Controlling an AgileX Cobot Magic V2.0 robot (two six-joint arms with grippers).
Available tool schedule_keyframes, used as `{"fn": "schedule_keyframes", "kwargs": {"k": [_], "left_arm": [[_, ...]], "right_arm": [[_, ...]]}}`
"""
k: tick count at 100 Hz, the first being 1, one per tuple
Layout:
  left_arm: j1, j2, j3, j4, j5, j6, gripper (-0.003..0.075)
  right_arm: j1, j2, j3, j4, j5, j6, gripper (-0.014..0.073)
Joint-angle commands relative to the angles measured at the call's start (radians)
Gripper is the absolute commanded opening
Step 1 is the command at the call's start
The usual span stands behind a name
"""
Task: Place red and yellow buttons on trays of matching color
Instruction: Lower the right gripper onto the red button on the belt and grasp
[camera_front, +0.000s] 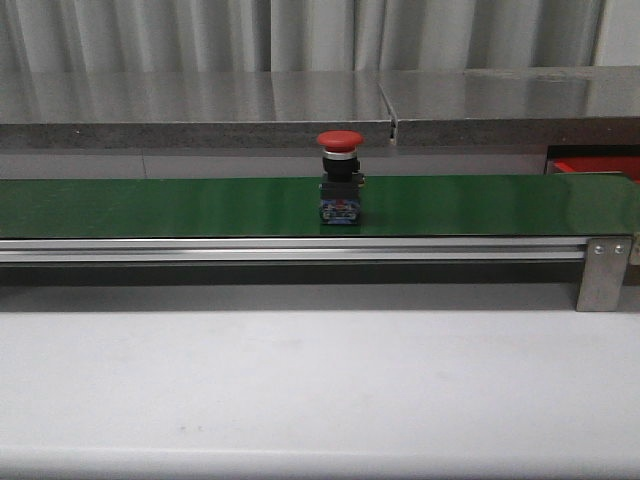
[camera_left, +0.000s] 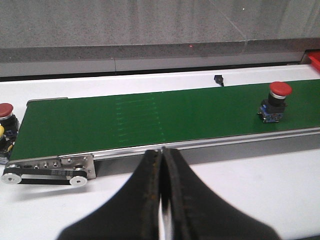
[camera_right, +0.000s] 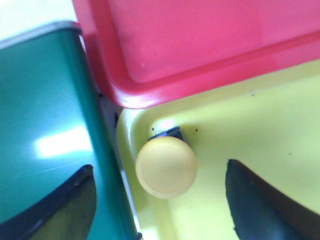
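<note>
A red button (camera_front: 341, 140) with a domed cap stands upright on its dark base mid-way along the green belt (camera_front: 150, 205); it also shows as the red button (camera_left: 279, 90) in the left wrist view. My left gripper (camera_left: 162, 152) is shut and holds nothing, over the white table just short of the belt's rail. My right gripper (camera_right: 160, 172) is open above the yellow tray (camera_right: 260, 130). A yellow button (camera_right: 166, 167) stands in that tray's corner between the fingers, touched by neither. The red tray (camera_right: 210, 35) lies beside the yellow one.
A second red button (camera_left: 5, 110) sits past the belt's end roller (camera_left: 45, 172), with something yellow below it. A small black part (camera_left: 218, 79) lies beyond the belt. A grey ledge (camera_front: 200, 110) runs behind. The red tray's edge (camera_front: 598, 165) shows at far right.
</note>
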Motion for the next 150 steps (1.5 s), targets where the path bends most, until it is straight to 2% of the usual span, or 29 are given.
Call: {"fn": "schedule_keyframes", "kwargs": {"k": [1, 29, 76, 105, 126, 138, 150], "left_arm": [[-0.009, 0.01, -0.024, -0.004, -0.073, -0.001, -0.002], [-0.009, 0.01, -0.024, -0.004, -0.073, -0.001, -0.002], [-0.009, 0.01, -0.024, -0.004, -0.073, -0.001, -0.002], [-0.009, 0.01, -0.024, -0.004, -0.073, -0.001, -0.002], [-0.009, 0.01, -0.024, -0.004, -0.073, -0.001, -0.002], [-0.009, 0.01, -0.024, -0.004, -0.073, -0.001, -0.002], [-0.009, 0.01, -0.024, -0.004, -0.073, -0.001, -0.002]], "right_arm": [[0.001, -0.094, -0.021, -0.007, -0.017, -0.042, 0.0543], [0.043, -0.175, -0.021, -0.006, 0.047, -0.137, 0.0543], [0.33, -0.174, -0.022, -0.022, 0.089, -0.165, 0.0543], [0.435, -0.164, -0.029, -0.032, 0.112, -0.209, 0.0543], [0.497, -0.058, -0.174, -0.031, 0.259, -0.241, 0.0543], [0.526, 0.011, -0.267, -0.004, 0.34, -0.309, 0.0543], [0.55, 0.064, -0.316, 0.003, 0.364, -0.373, 0.0543]]}}
